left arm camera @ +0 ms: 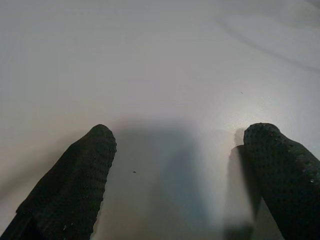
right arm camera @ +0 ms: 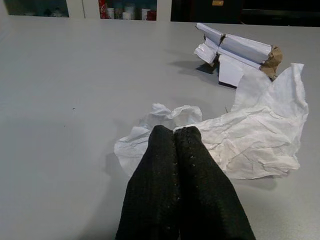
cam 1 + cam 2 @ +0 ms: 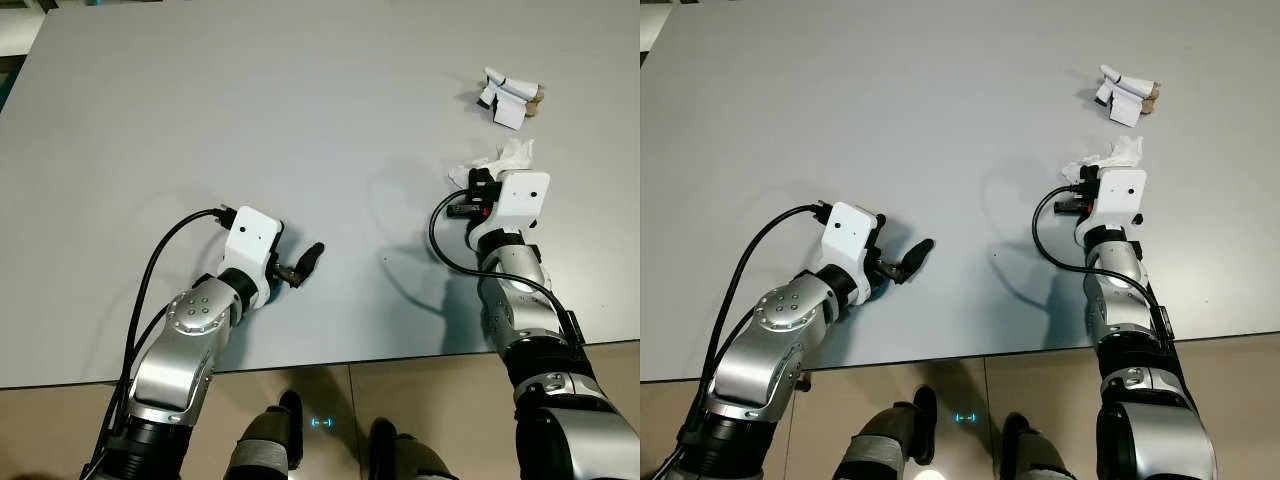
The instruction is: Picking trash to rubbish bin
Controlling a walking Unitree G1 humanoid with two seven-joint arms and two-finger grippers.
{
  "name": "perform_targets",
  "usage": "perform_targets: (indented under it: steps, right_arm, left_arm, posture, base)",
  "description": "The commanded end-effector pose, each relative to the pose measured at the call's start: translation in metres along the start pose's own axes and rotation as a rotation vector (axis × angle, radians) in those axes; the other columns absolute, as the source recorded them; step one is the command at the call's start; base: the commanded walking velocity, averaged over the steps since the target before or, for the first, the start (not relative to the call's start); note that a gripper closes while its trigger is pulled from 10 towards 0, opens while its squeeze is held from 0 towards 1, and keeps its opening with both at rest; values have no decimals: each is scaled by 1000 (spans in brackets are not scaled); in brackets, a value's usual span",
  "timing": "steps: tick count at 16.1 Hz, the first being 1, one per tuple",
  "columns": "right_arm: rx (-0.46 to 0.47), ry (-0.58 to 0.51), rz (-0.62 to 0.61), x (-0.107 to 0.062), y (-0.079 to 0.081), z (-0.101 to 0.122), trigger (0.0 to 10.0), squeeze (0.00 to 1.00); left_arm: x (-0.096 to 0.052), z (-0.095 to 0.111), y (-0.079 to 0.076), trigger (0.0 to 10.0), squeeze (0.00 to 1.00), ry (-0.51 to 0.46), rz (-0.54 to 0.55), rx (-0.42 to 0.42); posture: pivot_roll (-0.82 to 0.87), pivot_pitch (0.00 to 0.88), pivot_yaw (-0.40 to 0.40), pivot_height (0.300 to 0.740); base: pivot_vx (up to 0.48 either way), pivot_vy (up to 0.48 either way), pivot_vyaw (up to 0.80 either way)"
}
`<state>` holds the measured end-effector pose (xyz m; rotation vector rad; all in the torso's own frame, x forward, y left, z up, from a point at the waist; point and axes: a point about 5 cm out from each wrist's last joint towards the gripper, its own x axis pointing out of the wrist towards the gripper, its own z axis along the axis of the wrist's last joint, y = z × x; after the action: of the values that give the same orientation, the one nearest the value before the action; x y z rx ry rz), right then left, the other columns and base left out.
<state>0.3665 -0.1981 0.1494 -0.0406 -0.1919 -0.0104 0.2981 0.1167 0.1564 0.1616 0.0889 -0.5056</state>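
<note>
A crumpled white tissue lies on the grey table at the right, just ahead of my right gripper. That gripper's two black fingers are pressed together, their tips pinching the tissue between them. Farther back lies a folded white paper scrap with a brown end. My left gripper hovers low over bare table at the front left, its fingers wide apart and empty.
The table's front edge runs across below both arms, with tiled floor and my feet beyond it. Shelves with bottles stand far behind the table.
</note>
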Motion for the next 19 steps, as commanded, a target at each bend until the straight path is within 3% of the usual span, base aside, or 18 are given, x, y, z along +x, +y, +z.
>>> perform_targets:
  steps: [1,5,9,15,19]
  right_arm:
    - [31,211,-17,-24,0,-46,0,0]
    - [27,54,-83,-34,0,-26,0,0]
    - [6,-57,-140,-63,-1,-3,0,0]
    - [-35,-82,-188,-100,-2,24,0,0]
    - [-63,-104,-186,-111,3,43,0,0]
  left_arm:
    - [2,-5,-2,10000,0,21,-14,-2]
    - [9,-3,-5,10000,0,2,-16,-7]
    - [19,-2,-10,10000,0,-14,-38,-16]
    - [33,-1,-20,10000,0,-37,-83,-29]
    - [44,-1,-30,10000,0,-53,-95,-45]
  posture:
    - [437,292,29,740]
    - [416,266,18,740]
    - [367,236,19,740]
    - [295,206,29,740]
    - [228,172,19,740]
  base:
    - [0,0,0]
    - [0,0,0]
    - [0,0,0]
    - [0,0,0]
    - [0,0,0]
